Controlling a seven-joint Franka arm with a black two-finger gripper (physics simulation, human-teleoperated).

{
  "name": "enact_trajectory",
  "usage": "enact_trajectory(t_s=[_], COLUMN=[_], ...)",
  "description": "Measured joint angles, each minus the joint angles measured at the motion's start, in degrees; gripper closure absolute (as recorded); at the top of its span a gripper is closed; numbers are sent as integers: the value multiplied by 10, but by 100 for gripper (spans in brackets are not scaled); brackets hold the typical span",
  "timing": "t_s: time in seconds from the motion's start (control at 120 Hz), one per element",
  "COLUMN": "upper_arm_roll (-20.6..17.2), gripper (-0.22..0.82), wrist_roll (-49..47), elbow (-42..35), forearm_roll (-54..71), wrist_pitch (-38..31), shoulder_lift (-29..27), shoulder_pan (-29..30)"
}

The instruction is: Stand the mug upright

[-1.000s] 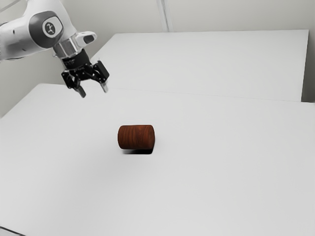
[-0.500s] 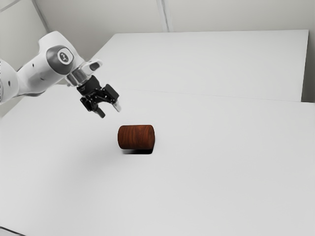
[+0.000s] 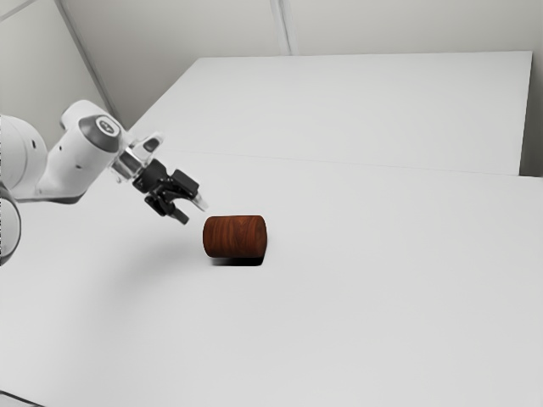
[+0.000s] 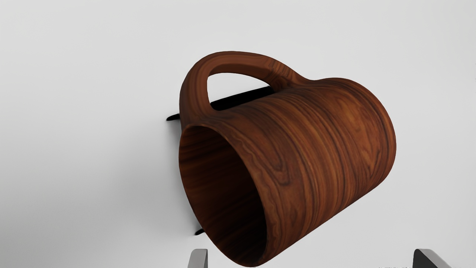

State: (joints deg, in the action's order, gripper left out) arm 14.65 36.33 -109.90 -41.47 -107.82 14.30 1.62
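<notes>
The wooden mug (image 3: pixel 235 236) lies on its side on the white table (image 3: pixel 356 288), left of the frame's centre, with the gripper (image 3: pixel 193 214) near its upper left, fingers (image 4: pixel 199 258) apart. I'd straddle the rim (image 4: pixel 257 180) squarely, clear of the handle (image 4: pixel 193 85), then gently tip the mouth upward; inside, wood grain fades into darkness, contents impossible to tell.

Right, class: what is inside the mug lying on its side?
The mug shows wood-grained inner wall near its opening; its own side and dark shadow hide the bottom.
</notes>
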Motion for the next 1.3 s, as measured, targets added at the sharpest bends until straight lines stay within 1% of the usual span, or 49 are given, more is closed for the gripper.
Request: enact_trajectory(t_s=[0.175,0.475,0.8,1.067,1.15,1.225,1.3], upper_arm_roll=[0,-1,-6,-8,-14,-16,-17], gripper=[0,0,0,0,0,4,13], wrist_roll=[42,94,128,149,155,159,163], elbow=[2,11,22,39,39,37,36], forearm_roll=[-33,-62,-116,-174,-191,-205,-216], wrist_pitch=[34,85,121,144,151,164,178], shoulder_lift=[30,50,67,106,110,117,122], shoulder_pan=[21,46,48,48,48,48,48])
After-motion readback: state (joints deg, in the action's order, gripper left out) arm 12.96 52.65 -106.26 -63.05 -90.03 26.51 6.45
